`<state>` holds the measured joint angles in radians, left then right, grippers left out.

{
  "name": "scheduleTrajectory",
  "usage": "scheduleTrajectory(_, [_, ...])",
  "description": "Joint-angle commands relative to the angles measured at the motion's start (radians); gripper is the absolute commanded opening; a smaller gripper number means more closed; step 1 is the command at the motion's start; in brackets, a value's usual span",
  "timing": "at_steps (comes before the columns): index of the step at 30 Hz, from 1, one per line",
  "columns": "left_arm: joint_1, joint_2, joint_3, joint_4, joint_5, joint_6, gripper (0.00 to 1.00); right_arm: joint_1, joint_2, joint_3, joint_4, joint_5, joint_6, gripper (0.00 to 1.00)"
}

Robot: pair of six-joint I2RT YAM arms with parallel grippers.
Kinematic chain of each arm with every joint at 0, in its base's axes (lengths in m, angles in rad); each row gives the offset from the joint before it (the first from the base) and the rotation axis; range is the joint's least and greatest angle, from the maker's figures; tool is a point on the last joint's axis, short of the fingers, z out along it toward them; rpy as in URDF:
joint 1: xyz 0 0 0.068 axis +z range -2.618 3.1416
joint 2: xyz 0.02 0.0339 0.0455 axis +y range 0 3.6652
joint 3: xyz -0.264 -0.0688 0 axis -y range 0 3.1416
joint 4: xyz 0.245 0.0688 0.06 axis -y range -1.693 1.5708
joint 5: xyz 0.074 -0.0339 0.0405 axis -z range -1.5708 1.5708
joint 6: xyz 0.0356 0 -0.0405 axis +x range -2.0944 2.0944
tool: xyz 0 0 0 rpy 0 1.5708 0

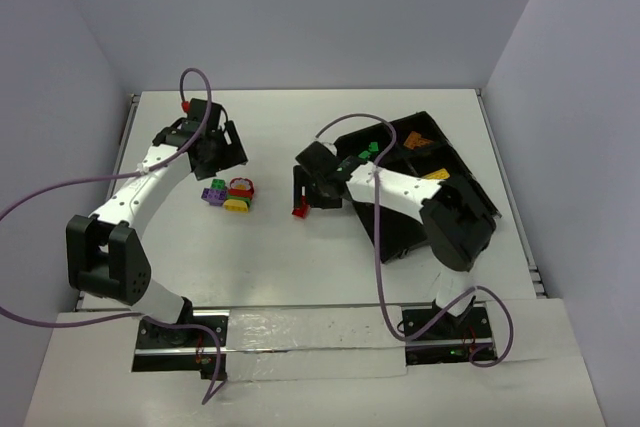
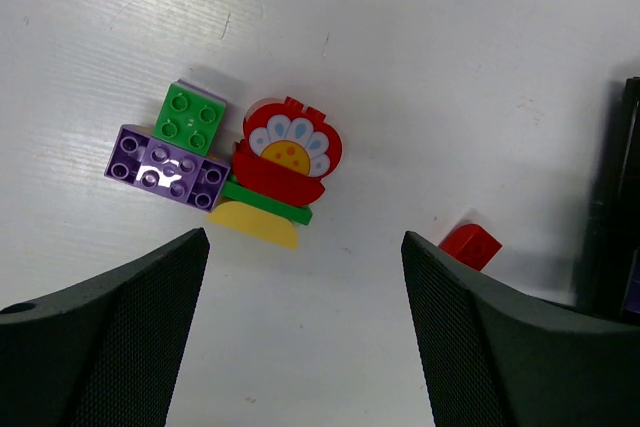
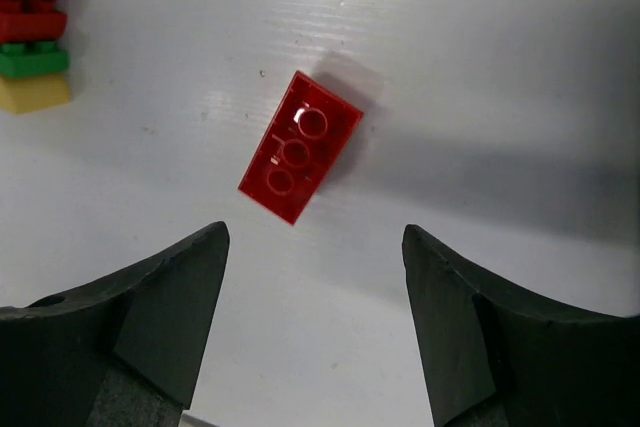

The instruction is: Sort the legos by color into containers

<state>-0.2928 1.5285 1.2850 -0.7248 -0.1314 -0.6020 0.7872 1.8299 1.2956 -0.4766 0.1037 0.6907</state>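
Plainly, both grippers stand spread wide and hold nothing. Just ahead of the left gripper [image 2: 305, 247], slightly to its left, five legos huddle touching: one green brick [image 2: 190, 117], one purple brick [image 2: 165, 167], one red flower piece [image 2: 288, 152], one thin green plate [image 2: 265, 209] and one yellow piece [image 2: 255, 227]. One red brick [image 3: 300, 145] lies alone, underside up, just ahead of the right gripper [image 3: 315, 237]. To the right of that gripper, the black tray [image 1: 392, 245] holds green bricks [image 1: 367, 153] and an orange brick [image 1: 417, 140] in separate compartments.
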Motion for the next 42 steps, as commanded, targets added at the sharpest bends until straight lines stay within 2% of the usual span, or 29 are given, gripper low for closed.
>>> scheduleTrajectory(1, [0.002, -0.048, -0.012, -0.01, -0.006, -0.019, 0.85, 0.0, 0.075, 0.094, -0.014, -0.006, 0.03, 0.78])
scheduleTrajectory(8, [0.003, -0.078, -0.053, 0.013, -0.004, -0.024, 0.85, 0.016, 0.205, 0.192, -0.042, 0.027, 0.023, 0.78])
scheduleTrajectory(13, [0.003, -0.067, -0.048, 0.015, 0.006, -0.017, 0.85, 0.04, 0.271, 0.256, -0.066, 0.089, 0.016, 0.72])
scheduleTrajectory(16, [0.002, -0.063, -0.048, 0.017, 0.009, -0.013, 0.85, 0.051, 0.29, 0.273, -0.088, 0.136, 0.01, 0.62])
scheduleTrajectory(20, [0.002, -0.062, -0.056, 0.025, 0.018, -0.014, 0.85, 0.058, 0.287, 0.264, -0.099, 0.176, 0.003, 0.43])
scheduleTrajectory(31, [0.001, -0.034, -0.058, 0.041, 0.042, -0.012, 0.84, 0.06, 0.166, 0.235, -0.092, 0.192, -0.011, 0.0])
scheduleTrajectory(38, [0.003, -0.035, -0.061, 0.038, 0.032, -0.001, 0.84, 0.041, -0.004, 0.226, -0.197, 0.186, -0.04, 0.0])
scheduleTrajectory(42, [0.001, -0.025, -0.078, 0.045, 0.037, -0.006, 0.84, 0.012, -0.191, 0.093, -0.264, 0.308, -0.013, 0.0])
